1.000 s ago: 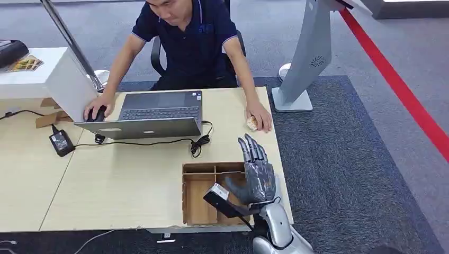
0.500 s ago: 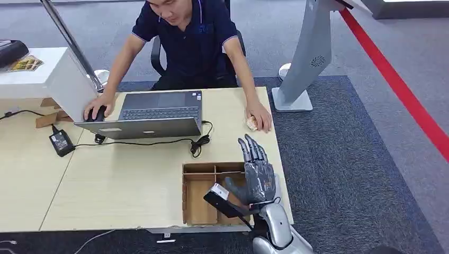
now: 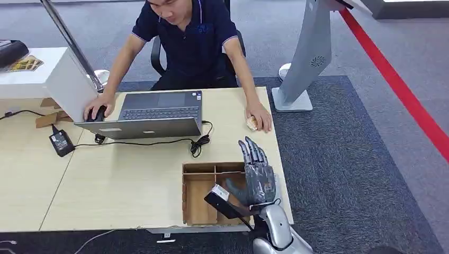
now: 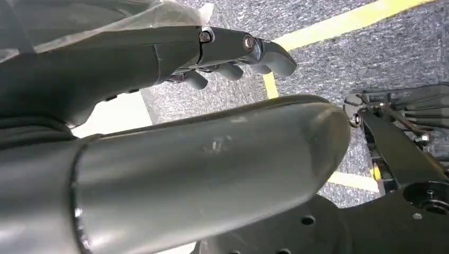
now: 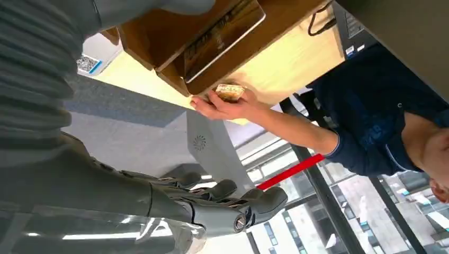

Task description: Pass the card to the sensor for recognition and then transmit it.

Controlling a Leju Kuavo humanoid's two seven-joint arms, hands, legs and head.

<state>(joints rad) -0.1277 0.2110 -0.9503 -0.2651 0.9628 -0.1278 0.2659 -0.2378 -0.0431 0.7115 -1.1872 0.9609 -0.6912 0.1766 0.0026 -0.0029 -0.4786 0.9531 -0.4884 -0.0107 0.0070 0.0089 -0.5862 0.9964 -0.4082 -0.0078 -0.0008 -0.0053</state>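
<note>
While the right hand hovers over the 3 o'clock side of the wooden divided tray, its fingers are stretched out straight and apart toward 12 o'clock, holding nothing. The tray sits at the near corner of the desk, at about 5 o'clock on the desktop. In the right wrist view the card, dark-faced with a pale edge, lies tilted inside one of the tray's compartments, apart from the hand; which compartment cannot be told.

At 12 o'clock from the right hand, near the desk's edge, the hand of a seated person rests on the desk with a small tan object beneath it. The person's other hand covers a black mouse at 10 o'clock from the tray. Between the two hands stands an open grey laptop, at 11 o'clock from the tray. A black cable coils just in front of the laptop's corner, and a black power adapter lies at 9 o'clock from the laptop on the adjoining desk.

Beyond the desk's corner, at 1 o'clock, a grey kiosk stand rises from the dark carpet, with a red floor line running past it.

The left hand hangs over grey carpet crossed by a yellow line; its fingers are loosely extended, clear of the thumb, with nothing in them.
</note>
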